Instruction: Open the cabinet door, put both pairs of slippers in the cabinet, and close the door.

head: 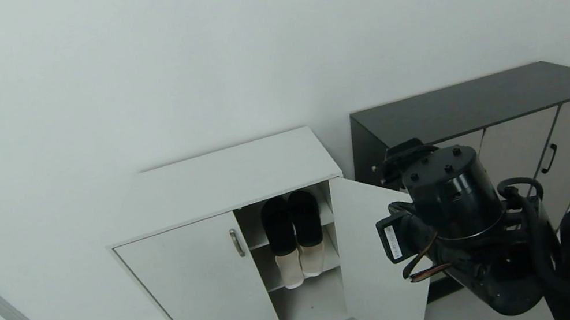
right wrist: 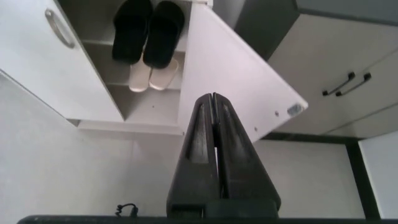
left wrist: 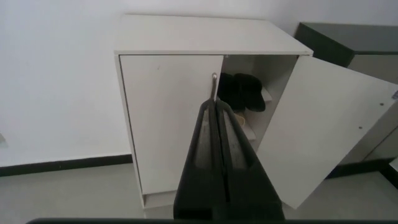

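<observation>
cabinet [left wrist: 205, 34] at wall | left door [left wrist: 165, 118] closed, handle [left wrist: 214, 81] at inner edge | right door [left wrist: 323, 124] swung open | black slippers [left wrist: 244, 92] on shelf inside | gripper [left wrist: 216, 107] pressed together, empty, in line with handle | dark cabinet [left wrist: 348, 37] far right

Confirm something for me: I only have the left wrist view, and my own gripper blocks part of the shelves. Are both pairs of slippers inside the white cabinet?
Observer: Yes. The white slippers lie on the middle shelf, right under the black slippers.
Operator: Where is the right gripper?
Observer: The right gripper is shut on nothing, close in front of the open right door. I cannot tell whether it touches the door.
</observation>
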